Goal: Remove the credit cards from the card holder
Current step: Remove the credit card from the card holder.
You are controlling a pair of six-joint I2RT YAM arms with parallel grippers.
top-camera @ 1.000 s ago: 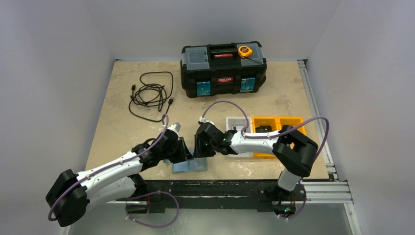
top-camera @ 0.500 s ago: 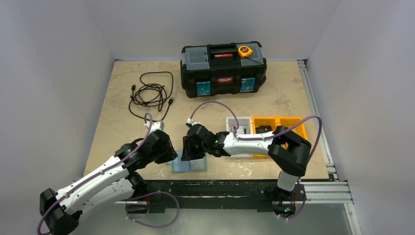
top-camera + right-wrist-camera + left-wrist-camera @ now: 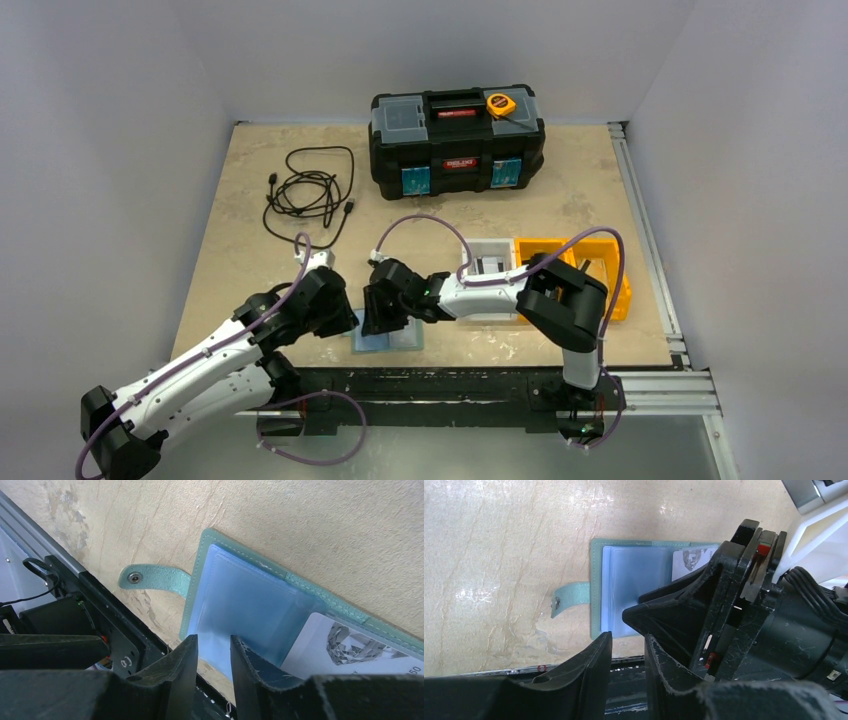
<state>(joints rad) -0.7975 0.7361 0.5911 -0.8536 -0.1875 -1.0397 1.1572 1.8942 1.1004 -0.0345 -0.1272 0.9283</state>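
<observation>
Over the card holder (image 3: 240,595), the narrow, empty right gripper (image 3: 213,641) is moved in and the narrow left gripper (image 3: 628,639) pulled back, so a card (image 3: 350,640) can be reached.

White-shelled, black-jointed left arm (image 3: 210,362) and right arm (image 3: 485,293) trail looping purple cables (image 3: 420,217); scuffed, wedge-shaped black plastic fingers (image 3: 185,670) tip both.

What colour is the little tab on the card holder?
The tab is teal-green; right wrist view shows it best.

toolbox label (image 3: 461,162) blurred, nothing legible
</observation>
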